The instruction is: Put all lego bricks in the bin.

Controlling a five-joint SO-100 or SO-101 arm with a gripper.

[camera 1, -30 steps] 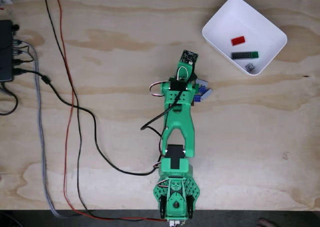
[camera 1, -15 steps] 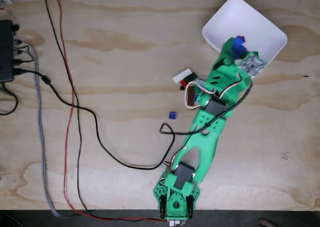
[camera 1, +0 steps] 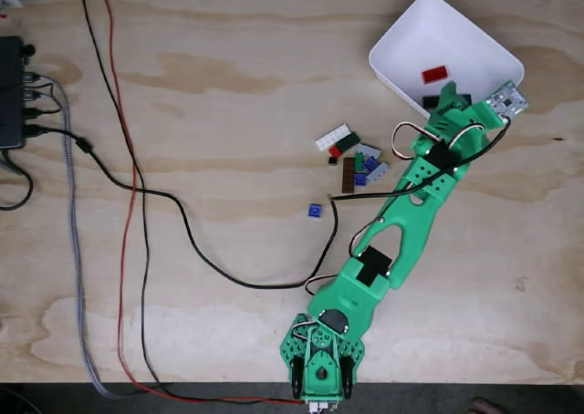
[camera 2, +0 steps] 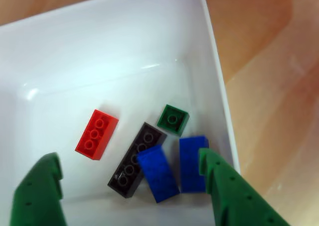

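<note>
- Plywood table [camera 1: 182, 86]: pale wood with visible grain, filling the fixed view.
- White bin [camera 1: 401, 45]: upper right of the frame, resting on the wood, set at an angle.
- Cluster of lego bricks [camera 1: 351, 157]: centre of the frame, lower left of the bin; white, red, green, brown, grey and blue pieces lying close together.
- Single blue brick [camera 1: 315, 211]: apart from the cluster, just below and left of it.
- Green arm base [camera 1: 321, 359]: bottom centre edge.
- Black cable [camera 1: 119, 181], red cable [camera 1: 128, 159] and braided grey cable [camera 1: 73, 250]: left half.
- Black box [camera 1: 9, 90]: left edge.
</note>
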